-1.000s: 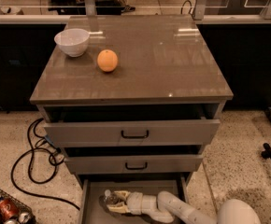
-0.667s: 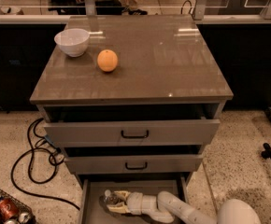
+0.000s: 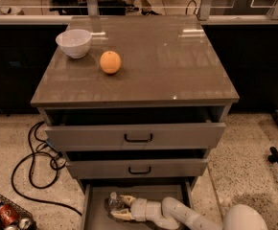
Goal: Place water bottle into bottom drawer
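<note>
The water bottle (image 3: 113,200), clear with a white cap, stands inside the bottom drawer (image 3: 95,210), which is pulled out under the two upper drawers. My gripper (image 3: 118,208) reaches into this drawer from the right, with my white arm (image 3: 177,213) behind it. Its pale fingers (image 3: 126,198) are open around the lower part of the bottle, which sits low over the drawer floor at its left half.
A white bowl (image 3: 74,42) and an orange (image 3: 110,62) sit on the cabinet top (image 3: 167,66). The two upper drawers (image 3: 138,137) are partly pulled out above the gripper. Black cables (image 3: 33,162) and a wire basket with cans (image 3: 5,217) lie on the floor at left.
</note>
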You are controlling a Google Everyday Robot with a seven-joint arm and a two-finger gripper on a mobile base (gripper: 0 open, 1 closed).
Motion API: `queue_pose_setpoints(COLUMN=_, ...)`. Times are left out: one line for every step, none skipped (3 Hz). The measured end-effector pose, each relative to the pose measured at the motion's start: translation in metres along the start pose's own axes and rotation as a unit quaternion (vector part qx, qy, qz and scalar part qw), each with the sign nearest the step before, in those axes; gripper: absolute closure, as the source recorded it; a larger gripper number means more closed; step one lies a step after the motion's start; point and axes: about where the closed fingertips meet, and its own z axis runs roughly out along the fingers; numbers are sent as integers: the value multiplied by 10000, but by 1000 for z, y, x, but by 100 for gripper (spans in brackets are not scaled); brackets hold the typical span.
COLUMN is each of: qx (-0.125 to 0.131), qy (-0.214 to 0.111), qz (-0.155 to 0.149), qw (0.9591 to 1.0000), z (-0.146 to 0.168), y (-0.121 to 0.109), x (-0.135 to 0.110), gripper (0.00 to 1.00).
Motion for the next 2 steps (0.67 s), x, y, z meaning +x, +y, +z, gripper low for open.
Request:
queue_pose_setpoints(qx=-15, qy=-7, qz=4, qw=10000, z=2, y=1, x=0, gripper=0)
queue_pose_setpoints(qx=-15, qy=-7, qz=5, qw=10000, z=2, y=1, x=0, gripper=0)
